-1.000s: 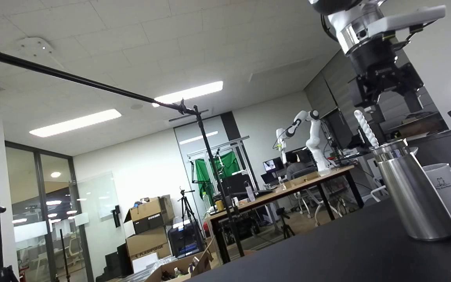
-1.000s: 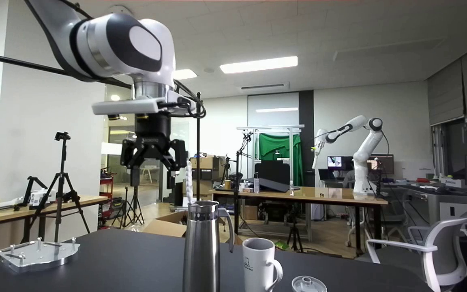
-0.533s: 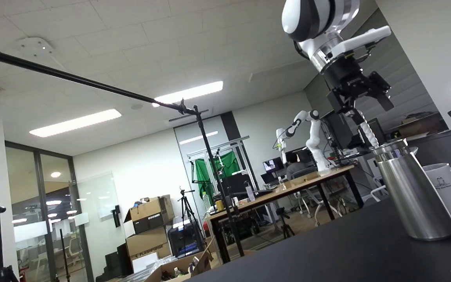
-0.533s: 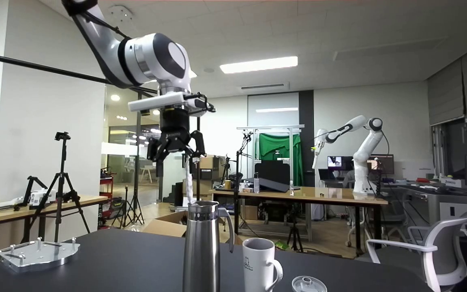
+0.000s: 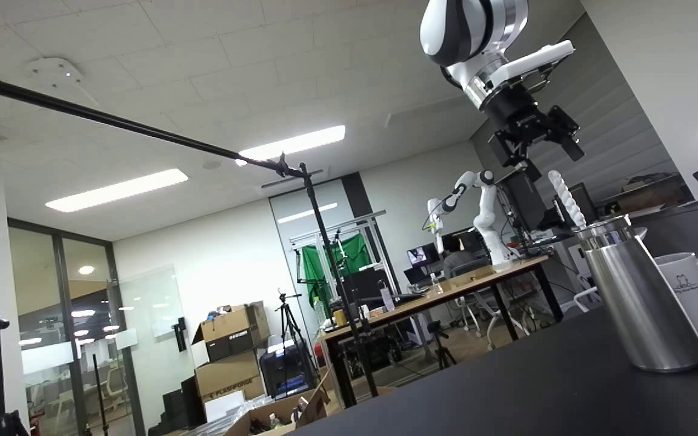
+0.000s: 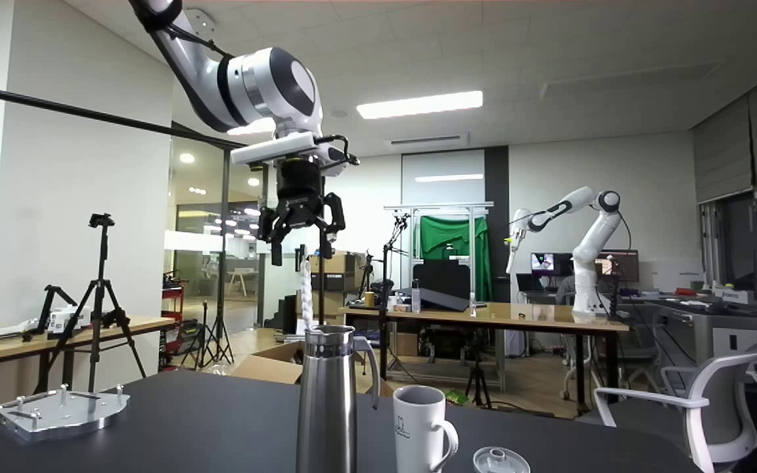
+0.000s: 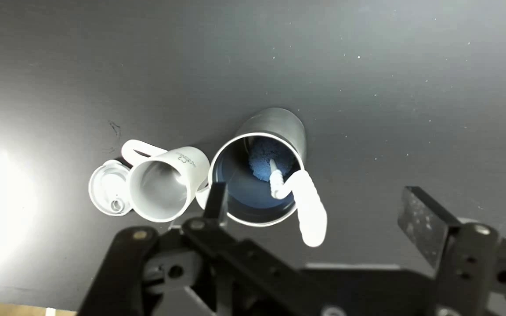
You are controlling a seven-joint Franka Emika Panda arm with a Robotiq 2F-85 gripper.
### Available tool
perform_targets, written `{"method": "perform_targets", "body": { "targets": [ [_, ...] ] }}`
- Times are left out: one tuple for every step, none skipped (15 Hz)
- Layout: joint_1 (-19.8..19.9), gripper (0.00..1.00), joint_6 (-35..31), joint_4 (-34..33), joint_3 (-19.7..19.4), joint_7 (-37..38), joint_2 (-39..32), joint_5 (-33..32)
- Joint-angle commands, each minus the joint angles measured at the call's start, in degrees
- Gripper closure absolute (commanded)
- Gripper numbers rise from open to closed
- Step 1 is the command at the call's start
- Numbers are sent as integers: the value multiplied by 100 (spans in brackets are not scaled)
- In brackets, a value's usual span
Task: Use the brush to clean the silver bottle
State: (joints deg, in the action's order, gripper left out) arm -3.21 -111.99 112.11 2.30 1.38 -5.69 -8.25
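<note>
Black and spread wide, the hand [image 6: 301, 255] sits higher than before above the brush [image 6: 307, 299].

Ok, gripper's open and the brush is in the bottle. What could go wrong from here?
The brush leans out of the silver bottle at a tilt, so the open gripper might nudge it aside, or grip it askew, as it closes. Nothing clamps the silver bottle, so scrubbing could rock or turn it. The white mug stands close by on the silver bottle's handle side, so any such shift may bump it.
</note>
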Motion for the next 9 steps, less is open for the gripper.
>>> {"method": "perform_targets", "body": {
  "targets": [
    [22, 0, -248, 130, -5, 82, -87, 125],
    [27, 25, -417, 217, -5, 64, -98, 157],
    [33, 26, -591, 280, -11, 80, -114, 178],
    [44, 34, -768, 353, -14, 56, -121, 237],
    [59, 40, -936, 431, -19, 32, -117, 312],
    [69, 47, -1091, 504, -22, 16, -107, 368],
    [80, 55, -1296, 611, -26, 5, -78, 425],
    [89, 62, -1428, 681, -29, -11, -66, 474],
    [100, 68, -1571, 769, -32, -27, -52, 527]
  ]
}}
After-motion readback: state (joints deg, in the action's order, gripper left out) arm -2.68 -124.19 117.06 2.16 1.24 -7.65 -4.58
